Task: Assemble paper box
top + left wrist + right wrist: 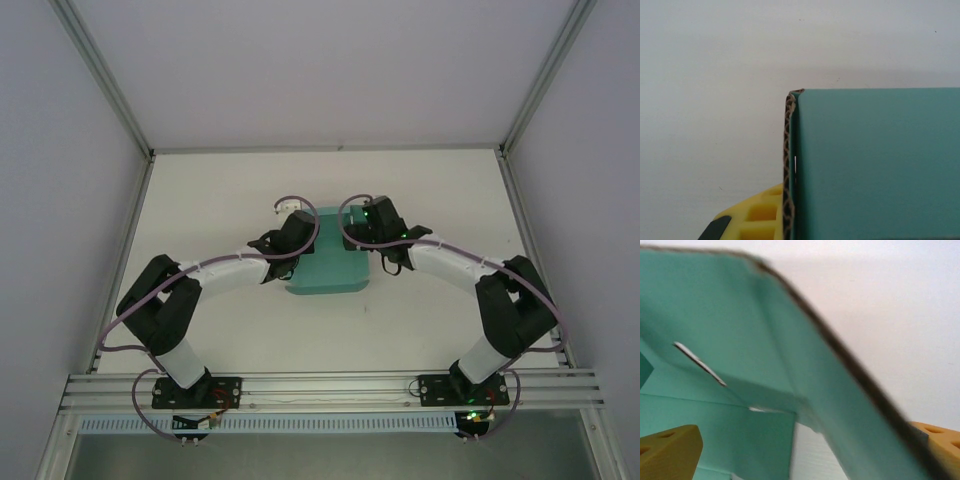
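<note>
The teal paper box (326, 268) lies partly folded in the middle of the white table. My left gripper (288, 224) is at its far left corner. In the left wrist view one yellow finger (756, 215) presses against the brown cut edge of an upright teal wall (875, 165). The other finger is hidden behind that wall, so the gripper is shut on the wall. My right gripper (373, 216) is at the far right corner and stands open. Its yellow fingers (667, 452) straddle a slanting teal flap (840, 390) without pinching it.
The white table (430, 320) is bounded by aluminium frame posts (118, 95) at the back corners and a rail (330, 385) at the near edge where both arm bases are bolted. White walls enclose the sides and back.
</note>
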Controlling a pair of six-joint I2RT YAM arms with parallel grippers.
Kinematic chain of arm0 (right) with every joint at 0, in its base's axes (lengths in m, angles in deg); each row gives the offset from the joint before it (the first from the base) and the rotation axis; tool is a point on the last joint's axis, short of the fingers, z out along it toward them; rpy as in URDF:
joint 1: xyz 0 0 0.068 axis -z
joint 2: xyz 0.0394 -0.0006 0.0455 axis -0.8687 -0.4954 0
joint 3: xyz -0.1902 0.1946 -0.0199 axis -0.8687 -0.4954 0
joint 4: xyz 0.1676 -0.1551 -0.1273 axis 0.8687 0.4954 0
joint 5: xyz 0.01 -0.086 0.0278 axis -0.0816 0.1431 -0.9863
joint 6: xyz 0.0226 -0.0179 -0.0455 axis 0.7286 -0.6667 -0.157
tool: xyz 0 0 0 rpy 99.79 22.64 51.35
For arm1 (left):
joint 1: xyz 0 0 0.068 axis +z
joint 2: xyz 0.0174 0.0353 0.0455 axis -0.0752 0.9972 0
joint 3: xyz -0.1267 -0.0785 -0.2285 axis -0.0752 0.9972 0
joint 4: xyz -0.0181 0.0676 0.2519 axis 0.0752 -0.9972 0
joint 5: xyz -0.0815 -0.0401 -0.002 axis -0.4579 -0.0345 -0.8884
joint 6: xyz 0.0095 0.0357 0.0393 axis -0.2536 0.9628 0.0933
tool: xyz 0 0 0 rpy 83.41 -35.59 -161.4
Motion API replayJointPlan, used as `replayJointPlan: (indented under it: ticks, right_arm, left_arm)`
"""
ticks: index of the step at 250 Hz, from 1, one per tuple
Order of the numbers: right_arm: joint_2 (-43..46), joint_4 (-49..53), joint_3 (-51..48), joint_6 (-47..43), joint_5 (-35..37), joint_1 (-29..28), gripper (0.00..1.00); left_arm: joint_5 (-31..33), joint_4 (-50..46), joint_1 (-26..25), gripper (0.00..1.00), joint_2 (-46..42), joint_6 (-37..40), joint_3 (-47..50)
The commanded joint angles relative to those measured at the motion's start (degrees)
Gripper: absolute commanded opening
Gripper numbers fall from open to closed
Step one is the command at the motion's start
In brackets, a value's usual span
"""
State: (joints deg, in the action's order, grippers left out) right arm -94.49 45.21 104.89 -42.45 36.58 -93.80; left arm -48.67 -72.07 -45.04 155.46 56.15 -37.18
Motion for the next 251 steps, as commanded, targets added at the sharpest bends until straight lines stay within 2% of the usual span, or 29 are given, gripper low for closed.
replayJointPlan:
  ticks: [1, 30, 73, 126, 172, 225, 251]
  right_arm:
    - [4.4, 6.0, -2.3, 4.0, 8.1, 0.5, 1.00]
    - [7.7, 7.1, -6.2, 6.4, 9.1, 1.3, 1.00]
    - [8.3, 4.0, -9.2, 6.3, 5.2, 2.7, 1.00]
    - [4.5, -2.0, -5.8, 2.5, 2.0, 2.8, 1.00]
    - [1.0, -3.2, -1.6, -1.7, -0.2, 2.7, 1.00]
    - [-3.3, -5.8, 1.1, -3.6, -8.7, 0.1, 1.00]
    - [-5.5, -5.7, 2.9, -1.5, -5.0, -2.3, 1.00]
  left_arm:
    - [1.5, -0.9, 0.0, 0.00, 0.4, -1.1, -1.5]
    - [1.9, -1.5, 0.0, 0.00, 0.5, -1.3, -1.3]
    - [0.8, -0.4, 0.0, 0.00, 0.4, -1.3, -0.7]
    - [0.3, -0.2, 0.0, 0.00, -0.2, -1.2, -0.2]
    - [-0.3, 0.1, -0.1, 0.00, 0.0, -1.1, 0.4]
    - [0.4, -1.2, -0.1, 0.00, 0.6, -2.4, -0.7]
    - [0.3, -1.6, 0.0, 0.00, 1.1, -2.6, -1.5]
